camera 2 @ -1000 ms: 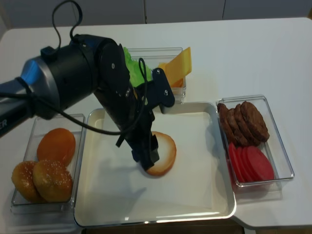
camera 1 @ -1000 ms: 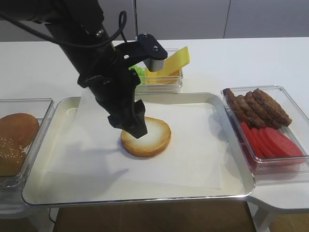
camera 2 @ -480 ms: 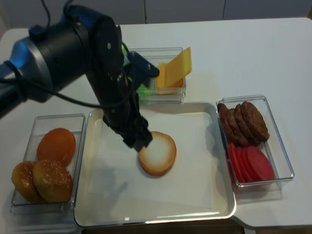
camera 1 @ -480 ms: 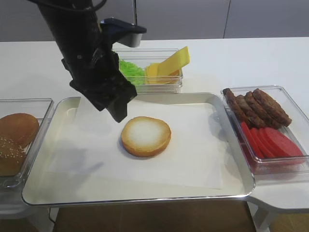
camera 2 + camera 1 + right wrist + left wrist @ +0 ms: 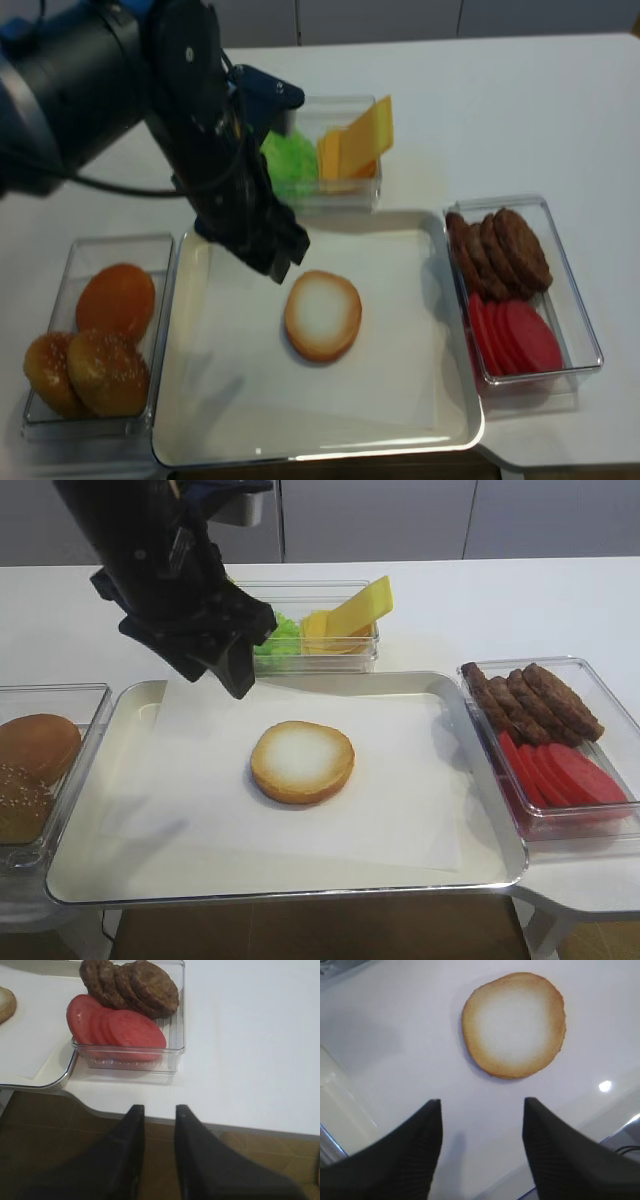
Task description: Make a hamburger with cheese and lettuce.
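Note:
The hamburger is a single bun half point(image 5: 302, 762) lying cut face up on the paper in the tray point(image 5: 140, 692); it also shows in the realsense view point(image 5: 322, 315) and the left wrist view point(image 5: 515, 1025). My left gripper point(image 5: 236, 678) point(image 5: 276, 258) hangs above the tray's back left, apart from the bun, open and empty point(image 5: 482, 1105). Yellow cheese point(image 5: 350, 612) slices and green lettuce point(image 5: 274, 636) sit in a clear box behind the tray. My right gripper point(image 5: 159, 1107) hovers off the table's front edge, its jaws a narrow gap apart with nothing between them.
A clear box at the right holds brown patties point(image 5: 540, 698) and red tomato slices point(image 5: 562, 775). A box at the left point(image 5: 60, 692) holds other buns point(image 5: 118, 298), some of them sesame-seeded point(image 5: 105, 368). The left arm's bulk covers the table's back left.
My left gripper has risen off the bun and drawn back to the left, still open. The bun has stayed where it was on the paper.

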Robot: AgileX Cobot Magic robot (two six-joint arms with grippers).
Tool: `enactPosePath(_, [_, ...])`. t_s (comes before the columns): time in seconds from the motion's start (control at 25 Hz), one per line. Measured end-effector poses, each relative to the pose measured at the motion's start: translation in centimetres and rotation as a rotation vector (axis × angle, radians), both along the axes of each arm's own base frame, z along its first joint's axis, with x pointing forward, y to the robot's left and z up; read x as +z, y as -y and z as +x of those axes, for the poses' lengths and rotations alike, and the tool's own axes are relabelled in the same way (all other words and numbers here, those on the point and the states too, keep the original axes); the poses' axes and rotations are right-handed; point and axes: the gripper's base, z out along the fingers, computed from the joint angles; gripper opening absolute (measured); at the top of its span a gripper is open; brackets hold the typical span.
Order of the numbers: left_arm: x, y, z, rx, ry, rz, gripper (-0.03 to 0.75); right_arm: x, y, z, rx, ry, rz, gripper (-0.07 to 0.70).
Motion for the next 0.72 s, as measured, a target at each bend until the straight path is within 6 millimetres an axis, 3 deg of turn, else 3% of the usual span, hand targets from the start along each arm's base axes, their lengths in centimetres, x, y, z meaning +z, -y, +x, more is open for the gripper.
enactPosePath(0.32, [2.9, -2.0, -3.0, -0.051, 0.094, -0.016, 0.387, 0.0, 0.0, 0.0, 0.000, 0.000, 0.000, 0.181])
enactPosePath(0.72, [6.4, -8.3, -9.1, 0.053, 0.321, 0.089, 0.387, 0.0, 0.0, 0.0, -0.001, 0.000, 0.002, 0.181])
